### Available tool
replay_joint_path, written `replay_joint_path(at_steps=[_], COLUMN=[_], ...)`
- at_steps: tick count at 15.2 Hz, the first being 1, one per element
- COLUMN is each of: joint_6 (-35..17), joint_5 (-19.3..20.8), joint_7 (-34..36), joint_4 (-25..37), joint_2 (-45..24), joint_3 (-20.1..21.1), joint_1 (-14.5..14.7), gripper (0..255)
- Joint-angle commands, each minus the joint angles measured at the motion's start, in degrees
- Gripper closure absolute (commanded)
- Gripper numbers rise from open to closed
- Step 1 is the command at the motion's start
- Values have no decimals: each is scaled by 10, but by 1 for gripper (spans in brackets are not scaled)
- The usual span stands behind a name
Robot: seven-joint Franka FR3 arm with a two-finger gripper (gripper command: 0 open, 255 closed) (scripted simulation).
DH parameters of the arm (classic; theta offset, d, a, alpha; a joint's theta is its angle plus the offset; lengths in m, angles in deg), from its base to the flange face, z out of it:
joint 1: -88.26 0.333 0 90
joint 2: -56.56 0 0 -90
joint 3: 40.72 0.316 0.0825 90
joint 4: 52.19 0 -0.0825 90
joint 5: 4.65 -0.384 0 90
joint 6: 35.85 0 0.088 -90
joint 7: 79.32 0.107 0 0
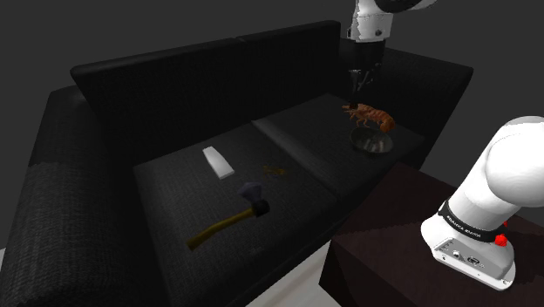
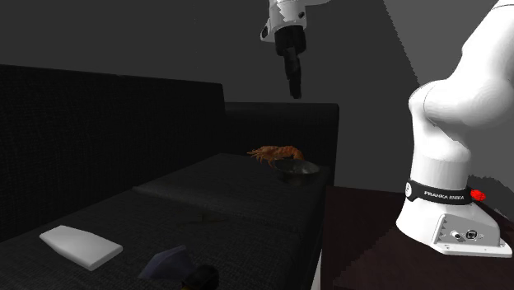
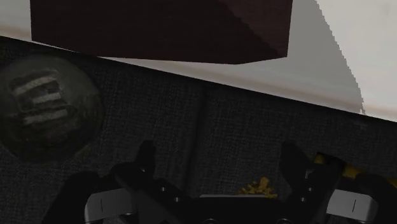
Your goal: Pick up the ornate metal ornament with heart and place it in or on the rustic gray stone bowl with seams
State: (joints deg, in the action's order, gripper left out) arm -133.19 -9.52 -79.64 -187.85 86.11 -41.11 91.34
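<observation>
Across the black sofa [image 1: 105,174] in the shoulder view, a white slab [image 1: 218,162] and a hammer [image 1: 234,218] lie left of the small gold ornament [image 1: 275,170], which sits alone on the seat near the cushion seam. It is well apart from the gray bowl [image 1: 375,146], with an orange shrimp [image 1: 370,115] behind it. The jaws hang open and empty high above the seat between that bowl and the ornament. The ornament lies below and to this view's left of them, its long axis too small to tell.

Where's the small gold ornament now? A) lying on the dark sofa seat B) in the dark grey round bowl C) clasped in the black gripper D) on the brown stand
A: the small gold ornament lies on the dark sofa seat, apart from the dark grey round bowl; the black gripper hangs open above.
</observation>
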Motion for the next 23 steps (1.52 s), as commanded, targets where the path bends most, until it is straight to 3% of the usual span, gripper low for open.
replay_joint_path(at_steps=[1, 12, 23], joint_6=[-34, -155, -198], joint_5=[5, 54, 135], joint_7=[-11, -45, -58], joint_4=[14, 143, 347], joint_2=[-43, -273, -505], joint_3=[6, 42, 64], joint_1=[7, 35, 75], gripper=[0, 0, 0])
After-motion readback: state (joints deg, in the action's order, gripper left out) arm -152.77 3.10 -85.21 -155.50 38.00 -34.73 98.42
